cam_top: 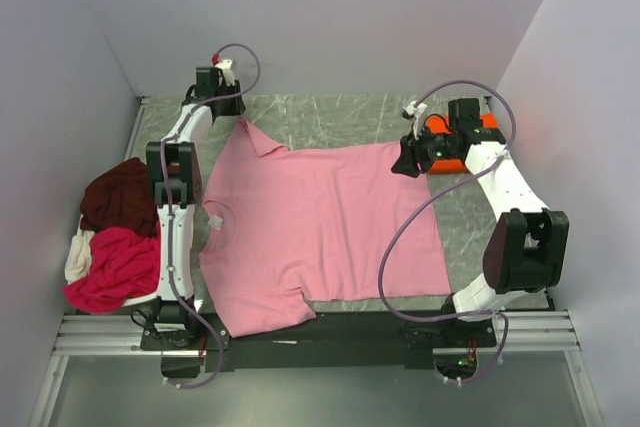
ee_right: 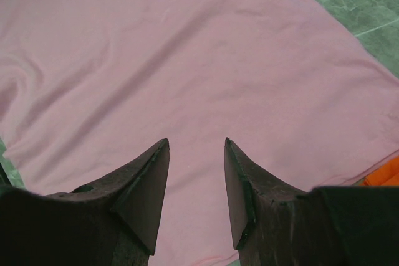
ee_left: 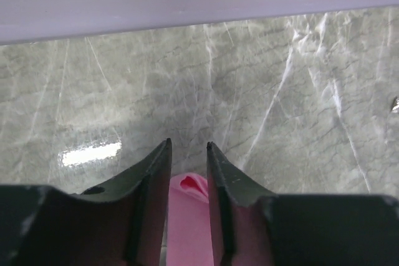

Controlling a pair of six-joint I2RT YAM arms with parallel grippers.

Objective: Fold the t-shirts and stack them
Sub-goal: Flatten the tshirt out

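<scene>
The light pink t-shirt (cam_top: 320, 227) lies spread flat across the middle of the table. My left gripper (cam_top: 232, 107) is at its far-left sleeve. In the left wrist view the jaws (ee_left: 187, 144) stand a narrow gap apart with the sleeve tip (ee_left: 187, 216) lying between them. My right gripper (cam_top: 405, 160) is open and empty high above the shirt's far-right corner, with pink cloth (ee_right: 187, 60) filling the right wrist view under its jaws (ee_right: 195, 141). A bright orange shirt (cam_top: 470, 132) lies folded behind the right gripper.
A heap of dark maroon (cam_top: 118, 192), magenta-red (cam_top: 110, 267) and cream (cam_top: 78, 257) shirts sits at the table's left edge, beside the left arm. Grey walls close in the back and both sides. Bare marble table (ee_left: 280, 91) lies beyond the left gripper.
</scene>
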